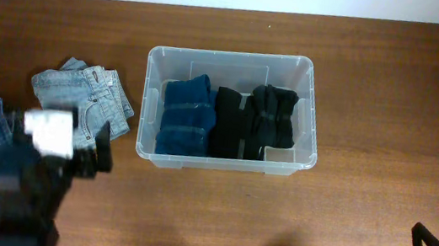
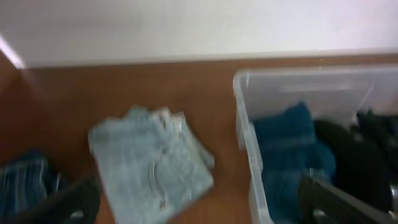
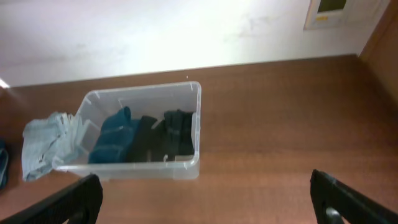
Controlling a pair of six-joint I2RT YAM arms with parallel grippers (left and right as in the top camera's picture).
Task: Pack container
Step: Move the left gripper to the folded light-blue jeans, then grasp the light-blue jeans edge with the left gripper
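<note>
Brown wooden table [image 1: 376, 93], white wall [image 3: 155, 31], container [image 1: 236, 61]

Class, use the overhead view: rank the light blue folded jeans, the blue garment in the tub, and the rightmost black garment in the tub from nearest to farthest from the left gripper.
From the left gripper:
1. Light blue folded jeans, on the table left of the container.
2. Blue garment, at the container's left end.
3. Rightmost black garment, at the container's right end.

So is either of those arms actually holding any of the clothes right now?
No. Both sets of jaws stand open and empty: the left gripper hovers above the light folded jeans, the right gripper over bare table.
</note>
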